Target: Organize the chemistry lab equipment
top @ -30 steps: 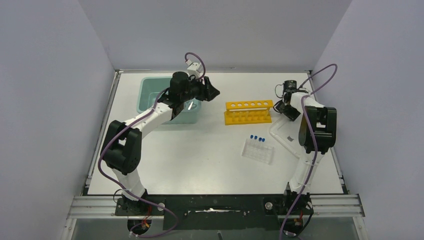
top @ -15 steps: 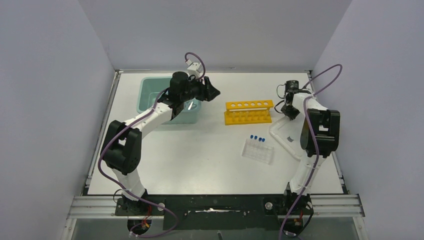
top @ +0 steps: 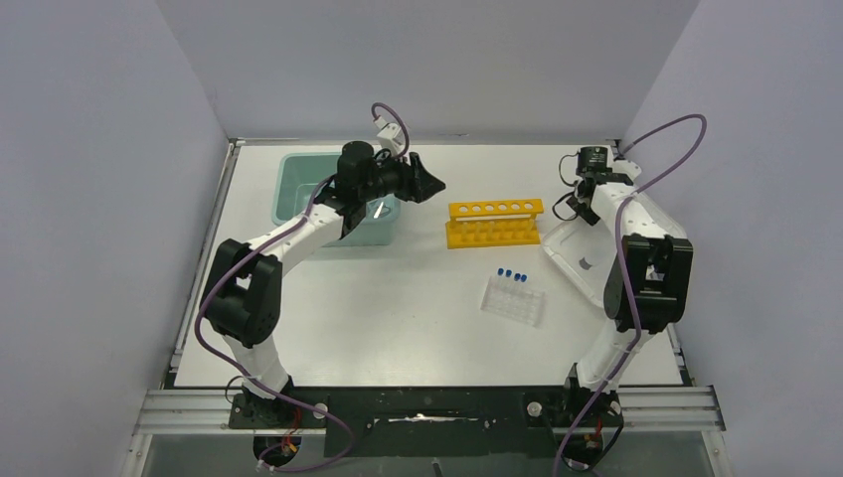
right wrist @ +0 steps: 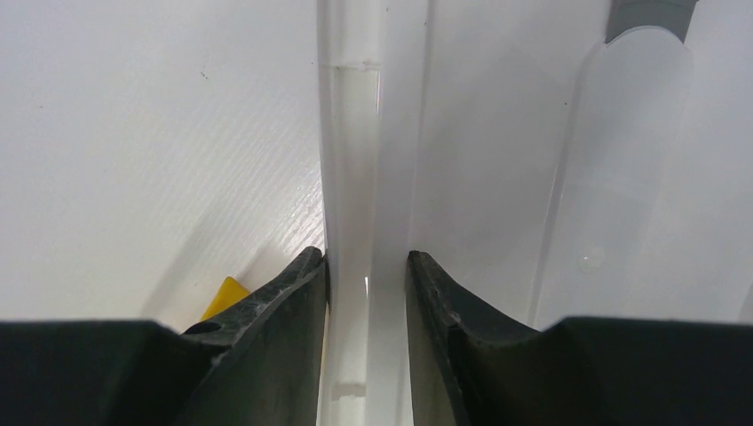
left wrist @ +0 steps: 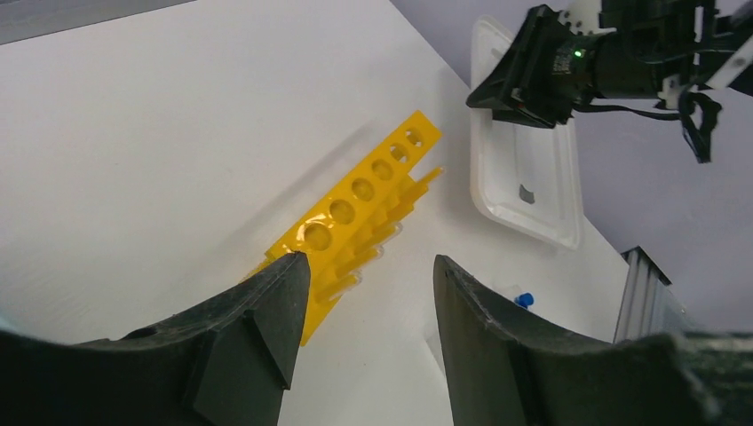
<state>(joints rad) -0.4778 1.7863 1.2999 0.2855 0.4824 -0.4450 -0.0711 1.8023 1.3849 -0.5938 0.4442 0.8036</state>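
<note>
**Lid gripped by its rim; tubes not yet attended to**

1. The teal tub (top: 293,194) stands at the far left corner of the bench (top: 398,328). The left arm crosses over it, so its contents cannot be told.
2. The left end effector (left wrist: 368,266) hangs above the bench between the tub and the yellow test-tube rack (top: 494,224). Its fingers are spread and nothing is between them. Judged to be heading towards the right, still opening.
3. The rack sits at mid-bench towards the far edge. No caps show in its holes.
4. The blue-capped tubes (top: 512,274) stand nearer the front, along the far side of a clear tray (top: 517,306), just right of centre. Neither arm touches them.
5. The translucent white lid (top: 572,248) is held above the bench by the right edge.
6. The right end effector (right wrist: 366,284) pinches the lid's raised rim, one finger on each side. Judged reason: a flat lid offers no other purchase.
</note>
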